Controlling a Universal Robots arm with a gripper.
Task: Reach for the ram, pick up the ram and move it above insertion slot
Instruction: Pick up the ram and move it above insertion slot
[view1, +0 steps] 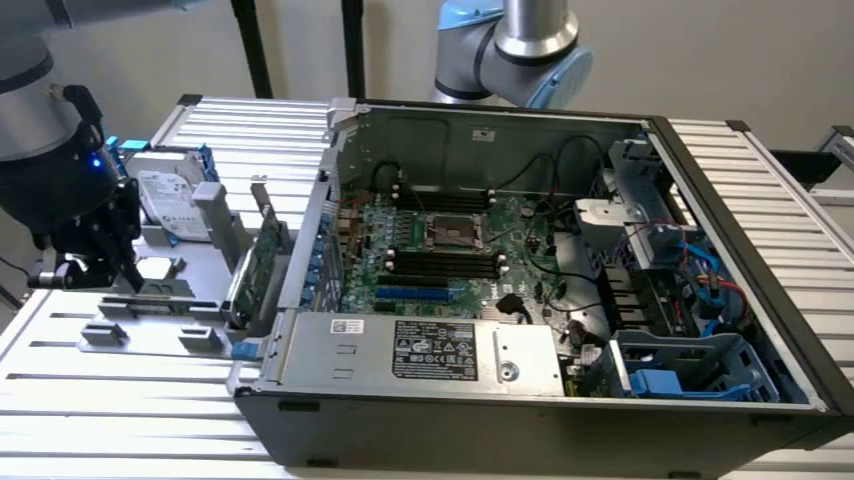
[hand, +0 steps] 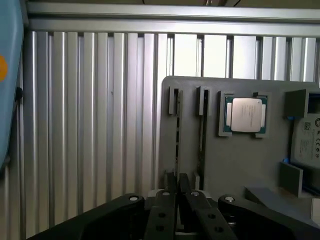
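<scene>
Your gripper (view1: 123, 282) hangs over the grey plastic tray (view1: 134, 338) at the exterior view's left, well apart from the open computer case (view1: 747, 300). In the wrist view its black fingers (hand: 167, 205) are drawn almost together, with a thin dark gap between the tips. You cannot tell whether they pinch anything.

The ram (hand: 176, 145) shows as a thin dark edge standing in a narrow holder of the tray. It is in line with the gripper and just beside a second such holder (hand: 202, 125). On the same tray sit a square processor (hand: 246, 114) with a dull metal lid and a hard drive (view1: 171, 205) with a white label.

The insertion slot (view1: 441, 260) is one of the long black sockets on the green motherboard, beside the silver processor socket (view1: 454, 228). Between tray and slot stand an upright expansion card (view1: 267, 262) and the case's metal side wall (view1: 320, 230). Black cables (view1: 567, 300) loop just beside the sockets. The table (hand: 90, 130) is ribbed aluminium.
</scene>
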